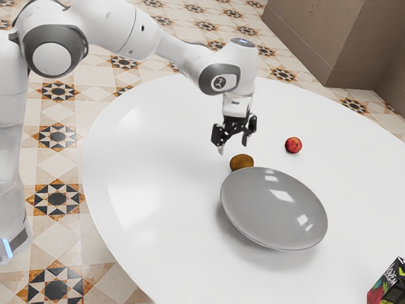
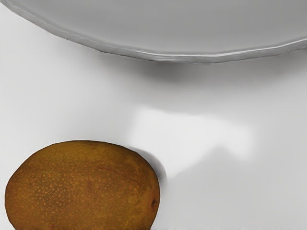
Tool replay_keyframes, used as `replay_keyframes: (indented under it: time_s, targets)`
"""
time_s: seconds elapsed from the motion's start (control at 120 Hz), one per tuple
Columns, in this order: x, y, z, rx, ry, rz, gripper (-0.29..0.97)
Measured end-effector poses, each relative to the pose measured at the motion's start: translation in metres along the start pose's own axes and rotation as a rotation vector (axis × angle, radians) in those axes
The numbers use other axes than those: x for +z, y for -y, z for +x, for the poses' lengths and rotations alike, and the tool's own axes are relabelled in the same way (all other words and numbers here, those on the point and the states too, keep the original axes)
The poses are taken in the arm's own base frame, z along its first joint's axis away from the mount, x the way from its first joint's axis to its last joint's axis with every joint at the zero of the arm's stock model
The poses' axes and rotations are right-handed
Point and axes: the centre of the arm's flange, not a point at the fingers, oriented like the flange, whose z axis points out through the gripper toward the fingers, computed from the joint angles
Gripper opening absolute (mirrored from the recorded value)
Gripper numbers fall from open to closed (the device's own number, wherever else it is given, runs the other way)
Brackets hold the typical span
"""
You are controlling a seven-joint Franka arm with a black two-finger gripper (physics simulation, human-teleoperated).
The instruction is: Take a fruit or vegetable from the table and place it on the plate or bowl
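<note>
Exterior view: the gripper [image 1: 234, 140] hangs above the white table [image 1: 145, 190], fingers spread, holding nothing. The brown fruit [image 1: 241, 162] lies just below it, near the grey plate [image 1: 273, 206].

Wrist view: the brown fruit [image 2: 81, 187] sits apart from the plate's rim [image 2: 158, 53].

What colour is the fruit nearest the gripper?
Speckled brown; the fruit shows best in the wrist view.

Brown oval kiwi [image 1: 241, 162] lies just beside the empty grey plate [image 1: 274, 209].
</note>
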Motion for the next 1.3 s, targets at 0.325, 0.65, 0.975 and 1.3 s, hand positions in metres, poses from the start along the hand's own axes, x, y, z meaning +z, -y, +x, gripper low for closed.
replay_keyframes:
  time_s: [0.325, 0.65, 0.975, 1.3]
  targets:
    - [0.008, 0.001, -0.001, 0.0, -0.002, 0.01, 0.67]
    - [0.02, 0.0, 0.002, -0.009, -0.025, 0.012, 0.67]
    - [0.034, 0.002, 0.011, -0.008, -0.047, 0.026, 0.67]
    - [0.053, 0.014, 0.01, -0.001, -0.034, 0.096, 0.67]
